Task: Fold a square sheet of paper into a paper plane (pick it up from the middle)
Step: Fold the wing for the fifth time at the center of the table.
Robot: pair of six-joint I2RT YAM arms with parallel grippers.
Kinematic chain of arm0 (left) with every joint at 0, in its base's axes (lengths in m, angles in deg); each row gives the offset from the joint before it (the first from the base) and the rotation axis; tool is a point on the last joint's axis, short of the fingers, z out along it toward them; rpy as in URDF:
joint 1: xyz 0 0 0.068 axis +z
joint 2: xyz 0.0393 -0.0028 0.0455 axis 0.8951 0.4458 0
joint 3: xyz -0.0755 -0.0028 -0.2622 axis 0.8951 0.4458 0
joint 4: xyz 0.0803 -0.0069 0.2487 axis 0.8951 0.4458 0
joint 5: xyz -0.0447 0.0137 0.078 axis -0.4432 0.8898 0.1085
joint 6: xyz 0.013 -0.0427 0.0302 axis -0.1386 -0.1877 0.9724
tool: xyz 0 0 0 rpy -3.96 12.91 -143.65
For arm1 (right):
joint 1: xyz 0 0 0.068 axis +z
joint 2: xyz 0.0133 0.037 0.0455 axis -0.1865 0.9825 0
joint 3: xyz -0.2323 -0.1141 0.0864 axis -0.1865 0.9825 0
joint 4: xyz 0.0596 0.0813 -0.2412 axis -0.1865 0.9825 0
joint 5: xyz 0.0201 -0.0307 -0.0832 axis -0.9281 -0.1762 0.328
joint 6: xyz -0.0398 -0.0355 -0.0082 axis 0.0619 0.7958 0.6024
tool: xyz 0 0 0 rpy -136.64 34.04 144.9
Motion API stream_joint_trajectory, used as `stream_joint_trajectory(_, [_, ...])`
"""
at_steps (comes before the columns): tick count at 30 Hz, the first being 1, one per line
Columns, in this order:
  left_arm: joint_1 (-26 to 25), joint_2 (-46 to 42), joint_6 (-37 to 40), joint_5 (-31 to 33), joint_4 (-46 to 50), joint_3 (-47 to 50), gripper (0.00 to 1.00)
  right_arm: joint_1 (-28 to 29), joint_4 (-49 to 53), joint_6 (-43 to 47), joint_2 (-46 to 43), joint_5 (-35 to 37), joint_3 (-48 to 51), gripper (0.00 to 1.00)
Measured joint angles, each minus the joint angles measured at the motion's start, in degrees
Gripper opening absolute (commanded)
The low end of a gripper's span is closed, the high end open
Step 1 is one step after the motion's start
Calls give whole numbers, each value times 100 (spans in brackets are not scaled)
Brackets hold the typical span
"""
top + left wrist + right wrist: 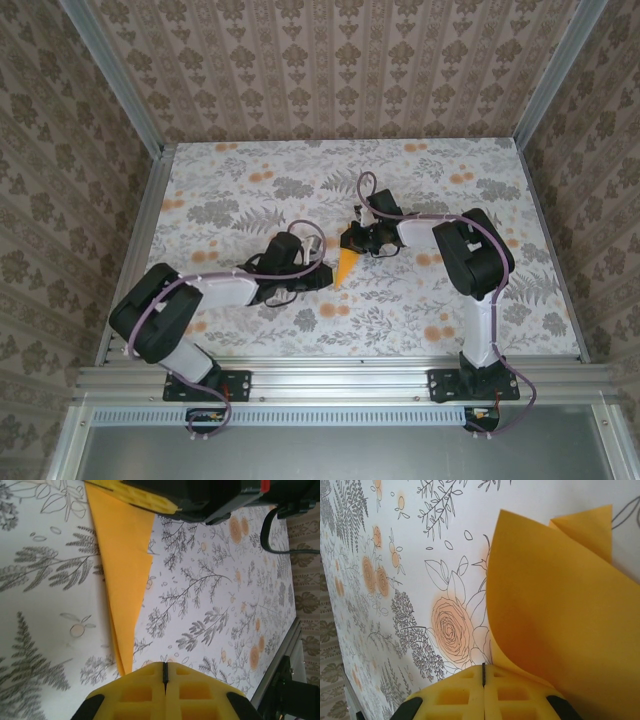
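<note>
the flower-printed counter (250,180) carries the two arms, bolted at its near edge. the left arm (200,290) and the right arm (470,250) both reach in to the middle of the counter. there lies the paper plane (345,265), a narrow orange dart with its point toward the near edge and its wide end toward the far edge. the left hand (322,275) has its yellow pads pressed together at the point of the paper plane (122,570); whether it pins the tip i cannot tell. the right hand (352,240) is likewise closed tight at the wide end, where a flap of the paper plane (560,620) curls up beside its pads; a true pinch cannot be told.
</note>
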Motion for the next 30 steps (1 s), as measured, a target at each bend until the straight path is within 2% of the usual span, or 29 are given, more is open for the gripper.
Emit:
stream_joint_trajectory(11, [0, 1346, -151, -140, -302, -562, 3, 9, -271, -22, -61, -85, 186, 8])
stream_joint_trajectory(21, [-4, 1298, -151, -125, -420, -459, 4, 17, -284, -20, -118, -90, 254, 8])
stream_joint_trajectory(30, [-35, 1056, -273, -44, -474, -448, 8, 205, -461, -234, -413, -223, 769, 8])
